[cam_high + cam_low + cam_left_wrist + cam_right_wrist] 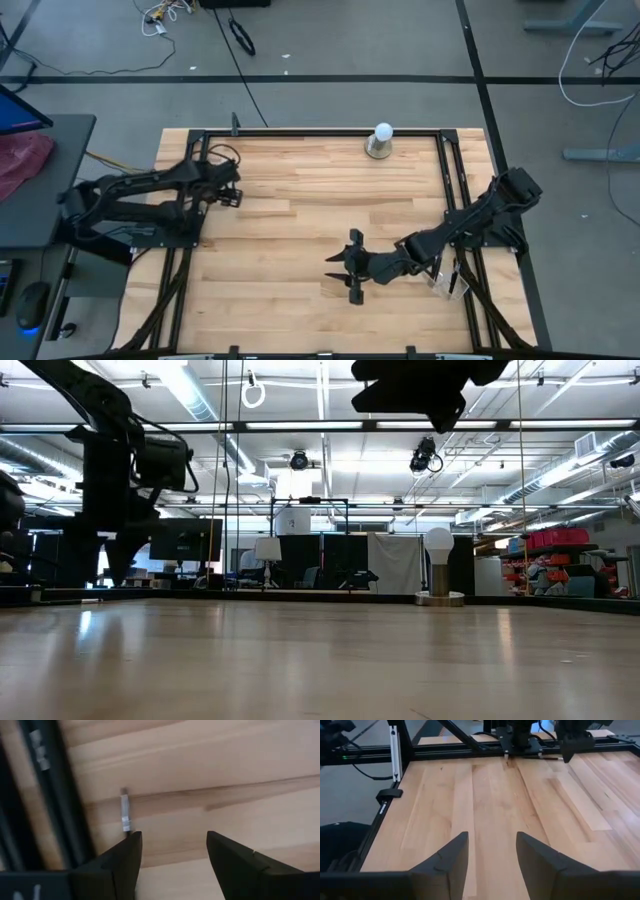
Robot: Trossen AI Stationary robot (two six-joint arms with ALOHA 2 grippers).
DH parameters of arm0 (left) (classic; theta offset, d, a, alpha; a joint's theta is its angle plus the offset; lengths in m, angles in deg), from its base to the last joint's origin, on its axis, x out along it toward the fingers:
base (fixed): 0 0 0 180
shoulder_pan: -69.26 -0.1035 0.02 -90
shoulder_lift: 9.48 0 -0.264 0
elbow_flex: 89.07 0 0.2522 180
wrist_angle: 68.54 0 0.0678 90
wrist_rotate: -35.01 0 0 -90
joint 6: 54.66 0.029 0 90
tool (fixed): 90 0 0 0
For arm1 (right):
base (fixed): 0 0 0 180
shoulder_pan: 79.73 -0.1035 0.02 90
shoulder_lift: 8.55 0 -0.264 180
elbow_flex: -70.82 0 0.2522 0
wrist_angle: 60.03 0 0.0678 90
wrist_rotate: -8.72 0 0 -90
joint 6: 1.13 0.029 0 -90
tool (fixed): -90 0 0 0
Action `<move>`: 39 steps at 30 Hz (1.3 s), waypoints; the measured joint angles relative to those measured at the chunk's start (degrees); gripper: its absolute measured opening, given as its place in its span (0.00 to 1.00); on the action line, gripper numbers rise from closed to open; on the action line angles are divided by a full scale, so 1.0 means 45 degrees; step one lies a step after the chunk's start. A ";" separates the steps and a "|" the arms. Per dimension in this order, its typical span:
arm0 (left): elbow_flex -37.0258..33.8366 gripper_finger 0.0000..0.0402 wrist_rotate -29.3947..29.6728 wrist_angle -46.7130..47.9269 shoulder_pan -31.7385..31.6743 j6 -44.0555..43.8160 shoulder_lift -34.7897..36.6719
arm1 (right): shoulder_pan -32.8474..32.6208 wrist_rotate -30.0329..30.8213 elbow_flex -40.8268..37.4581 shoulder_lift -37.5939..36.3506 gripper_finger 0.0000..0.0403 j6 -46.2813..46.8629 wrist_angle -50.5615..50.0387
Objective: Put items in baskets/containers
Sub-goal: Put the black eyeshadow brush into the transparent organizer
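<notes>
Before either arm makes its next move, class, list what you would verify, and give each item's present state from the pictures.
1. Left gripper open and holding nothing: ok.
2. Right gripper open and holding nothing: ok.
3. Brushes in view to pick up: ok, one shows on the table.
4. Organiser in view to fill: ok, one shows partly under the right arm.
5. White ball apart from both arms: ok, it stands at the far edge.
</notes>
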 joint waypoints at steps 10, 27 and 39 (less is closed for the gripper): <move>0.0000 0.47 -0.0051 0.0035 -0.1870 0.1581 -0.2264 | -0.0321 0.0005 0.0000 -0.0005 0.41 -0.0010 0.0000; 0.0024 0.16 -0.1339 -0.0901 -0.1736 0.2587 -0.3390 | -0.0418 0.0005 0.0000 -0.0010 0.41 -0.0005 0.0000; -0.0005 0.03 -0.0086 -0.0980 0.0518 0.1736 -0.3417 | -0.0697 0.0000 0.0000 -0.0015 0.41 -0.0005 -0.0312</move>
